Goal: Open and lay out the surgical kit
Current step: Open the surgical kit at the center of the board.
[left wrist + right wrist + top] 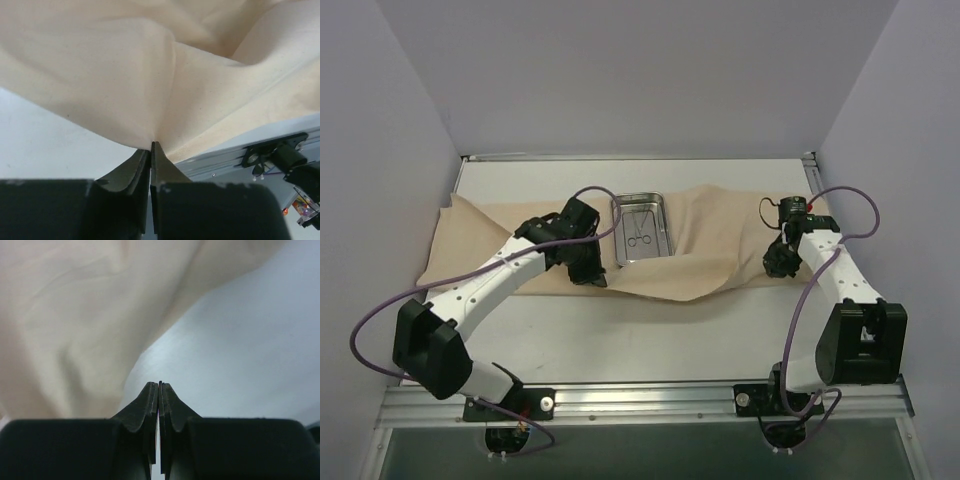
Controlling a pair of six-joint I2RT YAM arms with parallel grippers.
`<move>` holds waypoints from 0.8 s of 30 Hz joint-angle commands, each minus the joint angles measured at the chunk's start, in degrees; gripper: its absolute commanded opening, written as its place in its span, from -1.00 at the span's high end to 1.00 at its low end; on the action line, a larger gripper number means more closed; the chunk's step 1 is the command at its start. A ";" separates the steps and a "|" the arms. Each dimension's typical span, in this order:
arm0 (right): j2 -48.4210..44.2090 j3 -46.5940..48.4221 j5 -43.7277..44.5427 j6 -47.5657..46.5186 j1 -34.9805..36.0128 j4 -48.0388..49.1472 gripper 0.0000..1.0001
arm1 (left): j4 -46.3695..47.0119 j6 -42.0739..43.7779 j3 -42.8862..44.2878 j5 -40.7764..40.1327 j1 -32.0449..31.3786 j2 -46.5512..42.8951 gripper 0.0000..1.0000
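Note:
The beige cloth wrap (720, 240) lies opened out across the white table. The steel tray (616, 230) sits on it at the centre, with the two thin instruments (640, 228) inside. My left gripper (588, 275) is at the cloth's near edge, left of the tray. In the left wrist view it (152, 145) is shut on a raised fold of cloth (125, 75). My right gripper (780, 265) is over the cloth's right end. In the right wrist view it (160, 385) is shut and empty, with cloth (75, 315) to its left and bare table beyond.
The cloth's left end (435, 262) reaches the left wall. Lavender walls close in the table on three sides. An aluminium rail (640, 400) runs along the near edge and also shows in the left wrist view (225, 155). Purple cables loop off both arms.

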 commanded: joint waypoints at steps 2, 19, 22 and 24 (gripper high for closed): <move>-4.52 -5.11 7.27 -0.72 -1.84 -8.24 1.00 | 0.85 -5.29 -11.73 -0.18 -3.66 -6.91 0.72; 10.93 25.07 5.52 -7.31 -1.23 -0.86 0.29 | -0.62 6.12 7.95 -2.88 -5.26 -0.43 -0.10; 17.96 29.41 3.15 -6.08 -1.05 1.42 0.23 | -2.22 8.32 13.96 -5.01 2.99 4.14 -0.10; 23.22 33.10 2.97 -5.64 -0.96 2.39 0.14 | -3.01 9.29 18.36 -5.01 7.56 7.64 -0.11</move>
